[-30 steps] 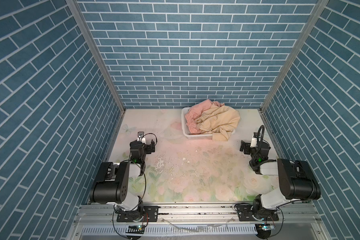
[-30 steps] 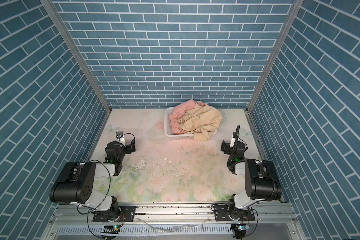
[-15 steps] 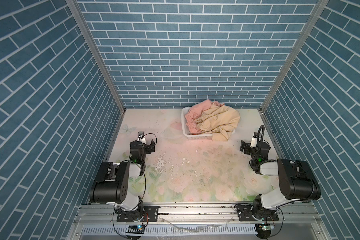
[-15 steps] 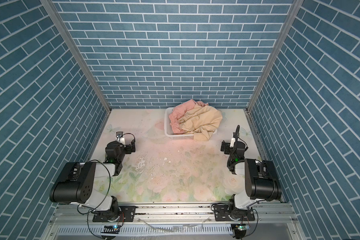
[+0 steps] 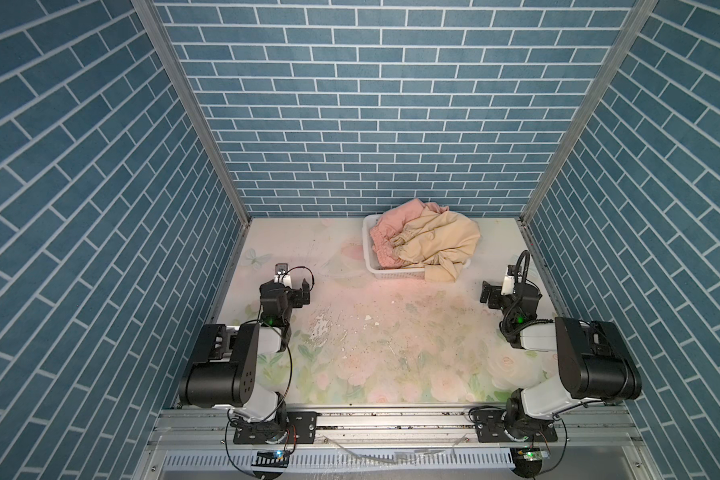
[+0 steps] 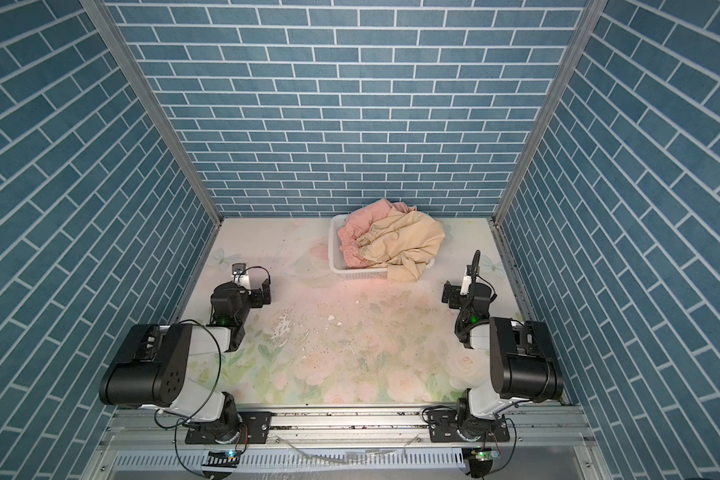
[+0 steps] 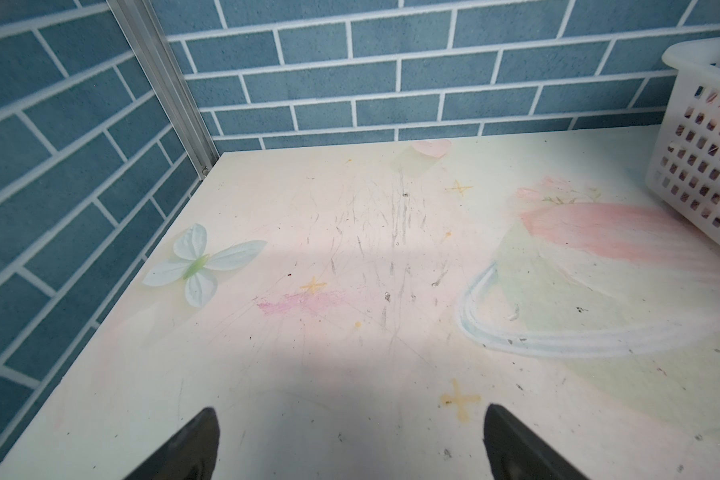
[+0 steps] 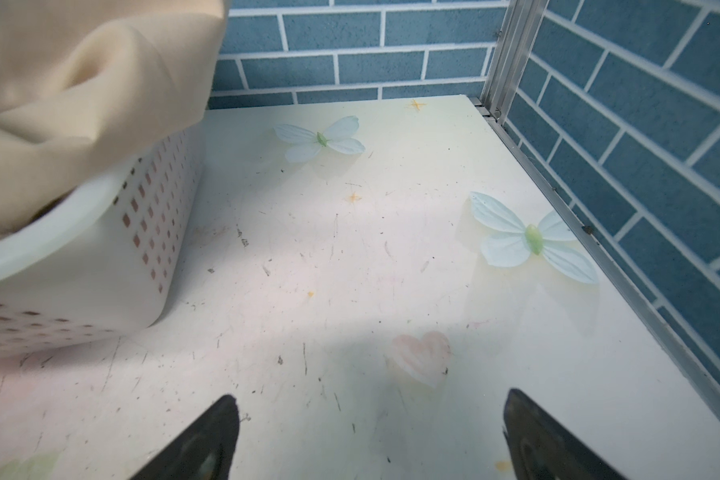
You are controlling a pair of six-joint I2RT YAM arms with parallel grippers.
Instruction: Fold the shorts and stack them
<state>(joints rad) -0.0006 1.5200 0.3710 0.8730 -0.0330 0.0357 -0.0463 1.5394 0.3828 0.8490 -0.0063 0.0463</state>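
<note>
Left wrist view shows my left pincer (image 7: 350,415) spread wide over bare counter (image 7: 350,249), pinching nothing. My right pincer (image 8: 371,399) is spread likewise, near the white basket (image 8: 80,257). The beige shorts (image 5: 437,241) lie heaped in that basket by the back wall, one leg spilling over its rim, with the pink shorts (image 5: 391,220) partly beneath. I judge nothing is folded yet. Both arms sit low at the sides, which leaves the middle free for folding, and the beige pair is easiest to lift first.
</note>
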